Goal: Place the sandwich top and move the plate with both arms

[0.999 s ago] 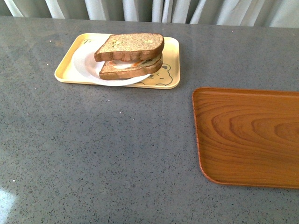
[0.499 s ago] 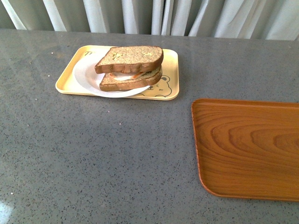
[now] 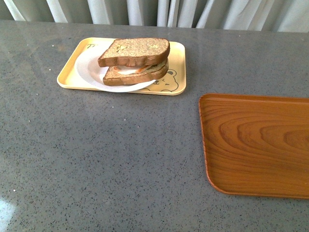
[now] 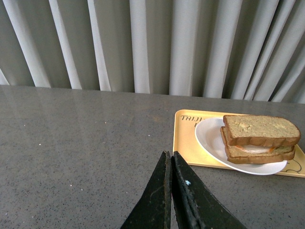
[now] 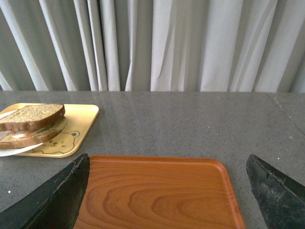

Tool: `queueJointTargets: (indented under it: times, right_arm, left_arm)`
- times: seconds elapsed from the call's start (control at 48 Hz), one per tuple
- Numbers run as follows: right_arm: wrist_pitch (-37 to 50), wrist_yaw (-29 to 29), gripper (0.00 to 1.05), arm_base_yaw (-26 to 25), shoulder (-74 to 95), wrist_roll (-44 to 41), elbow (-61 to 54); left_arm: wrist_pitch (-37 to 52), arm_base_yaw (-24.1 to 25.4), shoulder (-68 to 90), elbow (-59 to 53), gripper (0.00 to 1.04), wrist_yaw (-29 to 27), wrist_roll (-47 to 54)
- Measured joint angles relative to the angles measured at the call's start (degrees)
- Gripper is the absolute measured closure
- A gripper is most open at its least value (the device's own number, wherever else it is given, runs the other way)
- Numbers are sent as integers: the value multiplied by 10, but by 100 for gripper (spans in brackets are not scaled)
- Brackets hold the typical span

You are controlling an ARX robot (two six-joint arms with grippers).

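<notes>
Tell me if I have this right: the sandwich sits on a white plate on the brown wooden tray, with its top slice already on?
Not quite. The plate with the sandwich sits on the yellow bear tray, not the brown wooden tray, which lies apart, bare where visible. The sandwich top is indeed already on. The front view shows this.

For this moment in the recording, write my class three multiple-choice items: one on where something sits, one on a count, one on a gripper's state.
1. The plate rests on:
A. the wooden tray
B. the yellow tray
C. the bare table

2. Trays on the table:
A. one
B. two
C. three

3. The left gripper is:
A. shut, holding nothing
B. wide open
C. gripping bread

Answers:
1 B, the yellow tray shows around the plate.
2 B, a yellow one and a wooden tray.
3 A, its fingertips meet above the bare table.
</notes>
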Motion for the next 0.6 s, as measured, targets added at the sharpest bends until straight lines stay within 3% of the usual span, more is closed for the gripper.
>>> queueJointTargets:
  times: [0.604]
  right_arm:
    - [0, 0, 9, 0, 0, 0, 0]
  left_arm:
    - [-116, 0, -118, 0, 103, 0, 0]
